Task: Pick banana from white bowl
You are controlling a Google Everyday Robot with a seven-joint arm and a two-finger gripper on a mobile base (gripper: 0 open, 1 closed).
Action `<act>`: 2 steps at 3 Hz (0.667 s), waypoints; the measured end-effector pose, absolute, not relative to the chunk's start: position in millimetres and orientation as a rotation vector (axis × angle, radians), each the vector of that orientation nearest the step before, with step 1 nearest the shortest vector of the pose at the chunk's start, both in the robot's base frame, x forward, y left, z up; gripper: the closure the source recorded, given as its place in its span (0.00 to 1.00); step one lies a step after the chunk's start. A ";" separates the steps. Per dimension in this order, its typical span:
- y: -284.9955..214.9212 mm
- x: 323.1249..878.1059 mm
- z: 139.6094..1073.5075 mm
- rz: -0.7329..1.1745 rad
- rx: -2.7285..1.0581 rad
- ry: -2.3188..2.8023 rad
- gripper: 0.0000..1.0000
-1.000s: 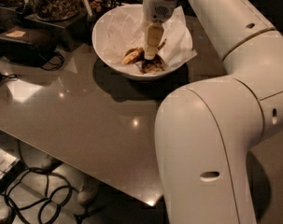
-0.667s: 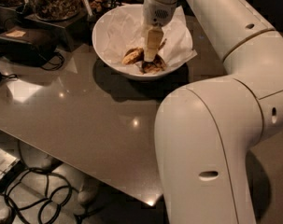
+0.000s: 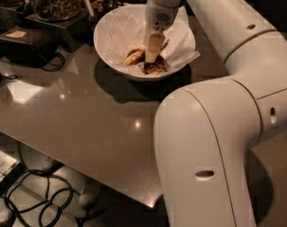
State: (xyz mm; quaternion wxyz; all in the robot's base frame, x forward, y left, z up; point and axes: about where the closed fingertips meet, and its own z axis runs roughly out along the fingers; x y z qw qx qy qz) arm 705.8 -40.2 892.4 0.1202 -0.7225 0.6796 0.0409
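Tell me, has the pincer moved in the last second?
No. The pincer sits at the same spot inside the white bowl, down at the banana.

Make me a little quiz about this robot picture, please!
1. True or false: the robot's hand is reaching down inside the white bowl.
2. What lines the bowl? A) crumpled white paper B) a blue cloth C) green leaves
3. Fill in the blank: the brown-spotted fruit lying by the hand is a ______.

Key: 1 true. 2 A. 3 banana.
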 end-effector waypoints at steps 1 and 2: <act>-38.4 707.0 887.0 0.131 -2.121 1.989 0.41; -36.6 707.7 880.1 0.146 -2.130 1.994 0.43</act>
